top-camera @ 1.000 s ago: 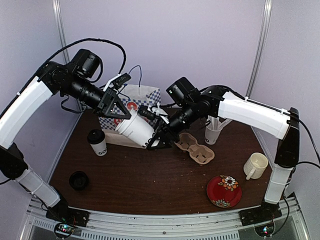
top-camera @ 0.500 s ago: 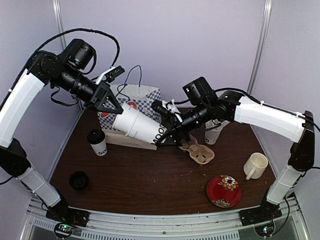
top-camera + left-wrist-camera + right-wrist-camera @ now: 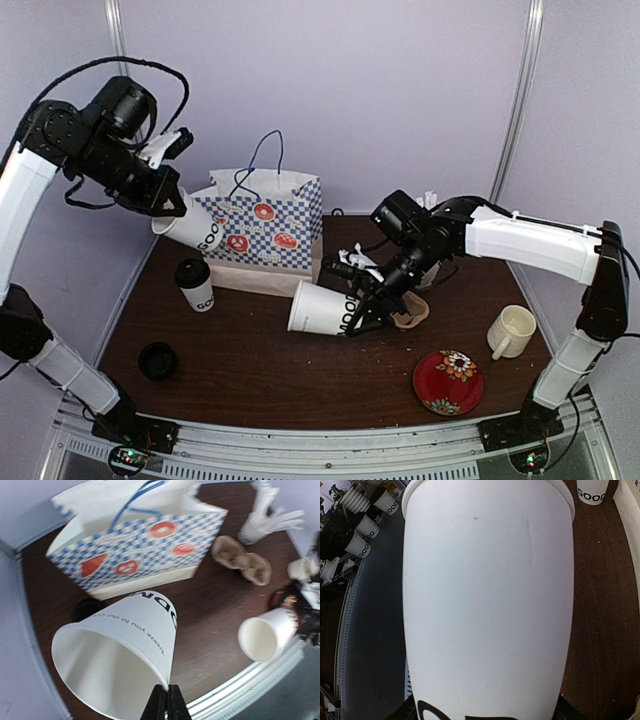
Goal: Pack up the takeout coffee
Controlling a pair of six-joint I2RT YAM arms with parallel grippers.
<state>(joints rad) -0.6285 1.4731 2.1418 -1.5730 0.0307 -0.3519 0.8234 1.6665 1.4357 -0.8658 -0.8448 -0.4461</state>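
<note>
takeout coffee is seen as three white paper cups. at the table's [image 3: 250, 385] 9 o'clock a lidded cup [image 3: 196, 285] is stood upright, a loose black lid [image 3: 157, 360] laid at its 7 o'clock. above it an open cup [image 3: 195, 232] is held in the air by the left gripper [image 3: 163, 700], whose jaws are pinched tight on the rim wall. its long axis is tilted from 10 to 4 o'clock in the top view, base toward the checked paper bag [image 3: 268, 225] just beside it at 3 o'clock. the bag's mouth is judged to lie higher, at about 1 o'clock of the cup, but a turn upright and a lowering to the table are called for next. the left arm is the nearer to the bag. further right, a second open cup [image 3: 322, 308] is held on its side, low over the table, by the right gripper [image 3: 360, 306], jaws spread wide round its body. its axis is run from 9 to 3 o'clock, mouth at 9. the cardboard carrier [image 3: 408, 312] is partly hidden behind that gripper at 3 o'clock.
</note>
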